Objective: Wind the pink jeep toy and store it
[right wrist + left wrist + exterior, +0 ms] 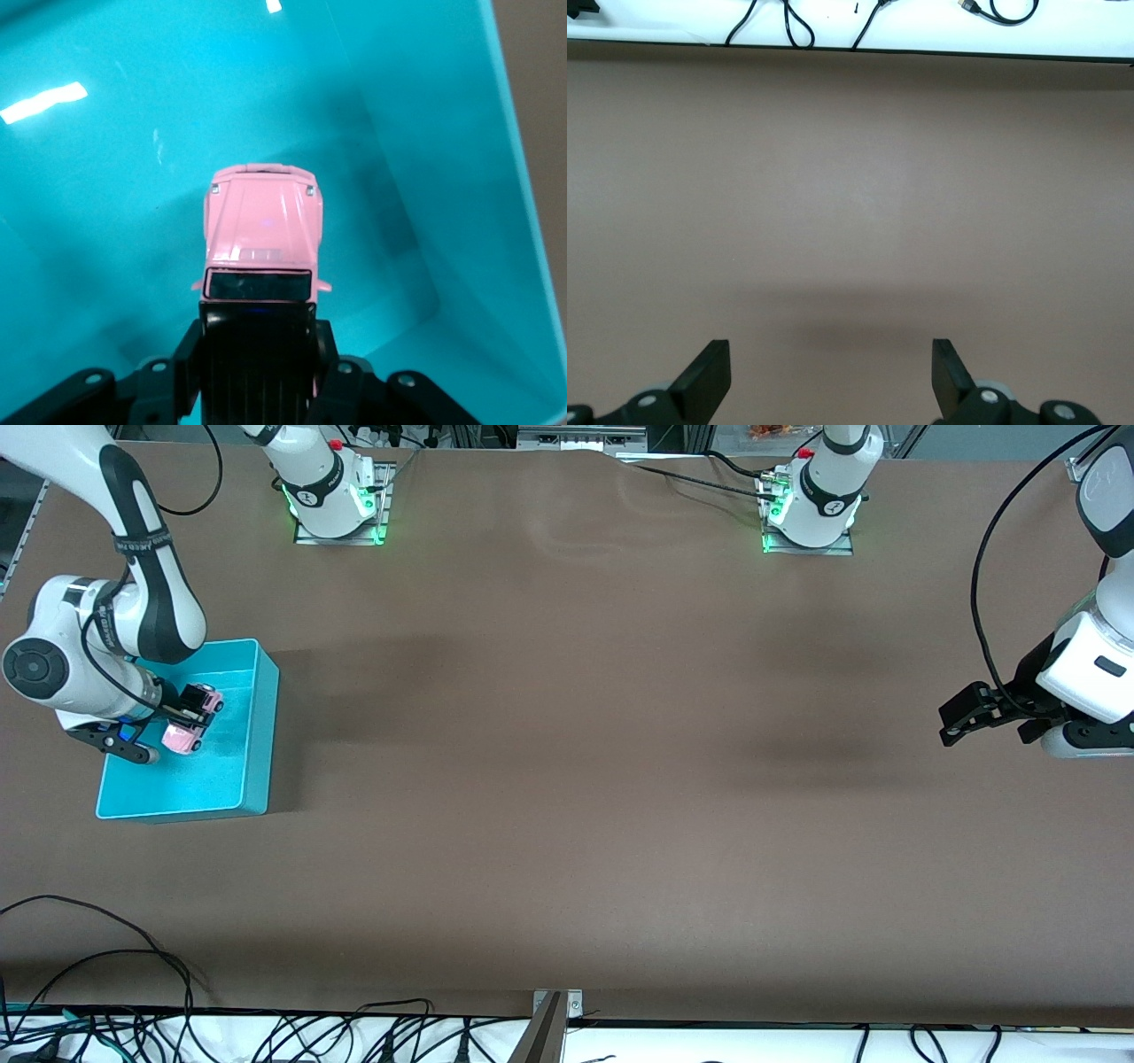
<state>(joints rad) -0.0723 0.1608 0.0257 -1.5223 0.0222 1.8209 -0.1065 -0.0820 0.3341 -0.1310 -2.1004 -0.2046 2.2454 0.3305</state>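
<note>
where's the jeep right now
The jeep is in the right gripper, held over the turquoise bin at the right arm's end of the table.

Glossy turquoise plastic bin [257,726] reflecting lights; shiny smooth pink jeep [264,221] with ribbed black roof; matt brown table [576,779]; matt black gripper fingers [709,376].

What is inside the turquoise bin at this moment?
Only the pink jeep toy, held by the shut right gripper over the turquoise bin floor. The arm hides one corner; the left gripper waits open.
</note>
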